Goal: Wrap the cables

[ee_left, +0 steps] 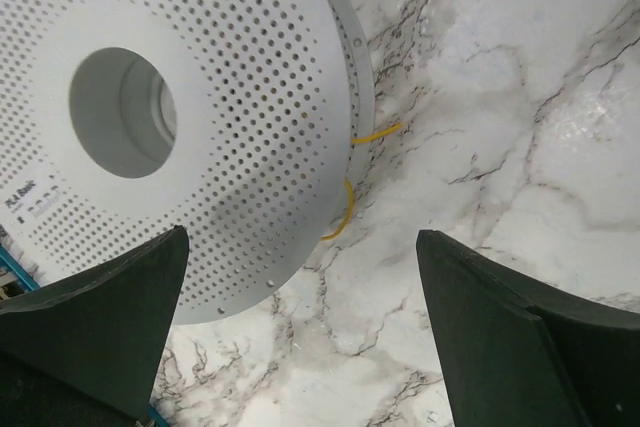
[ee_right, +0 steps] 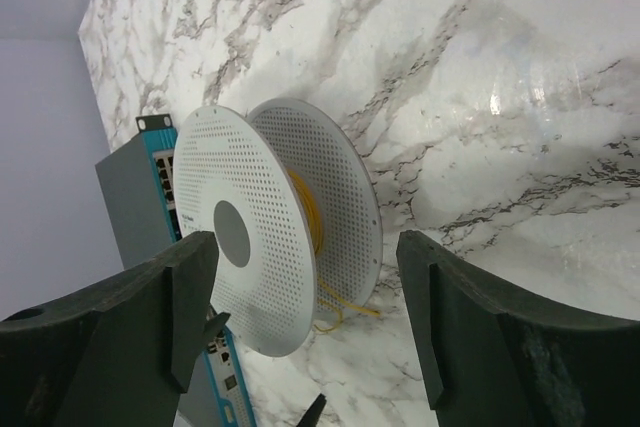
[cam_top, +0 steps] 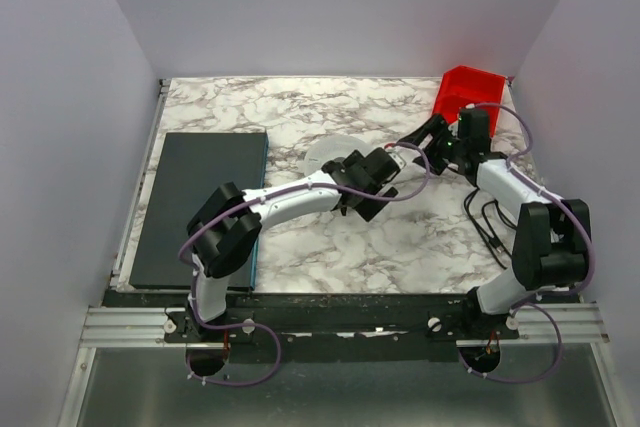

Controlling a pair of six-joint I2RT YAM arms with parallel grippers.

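Observation:
A white perforated spool (cam_top: pixel 328 154) lies flat on the marble table (cam_top: pixel 300 237). The thin orange-yellow cable (ee_right: pixel 318 215) is wound on its core, and loose ends (ee_right: pixel 352 304) trail on the table under the rim. In the left wrist view the spool's face (ee_left: pixel 230 97) fills the upper left, with two short strands (ee_left: pixel 346 211) poking out beside it. My left gripper (ee_left: pixel 300 347) is open and empty, just right of the spool (cam_top: pixel 362 179). My right gripper (ee_right: pixel 310 337) is open and empty, farther right (cam_top: pixel 412 144), facing the spool.
A dark network switch with a teal edge (cam_top: pixel 200 207) lies at the left, and shows behind the spool (ee_right: pixel 140 197). A red bin (cam_top: pixel 466 92) stands at the back right. Thicker black cords (cam_top: pixel 490 225) lie near the right arm's base.

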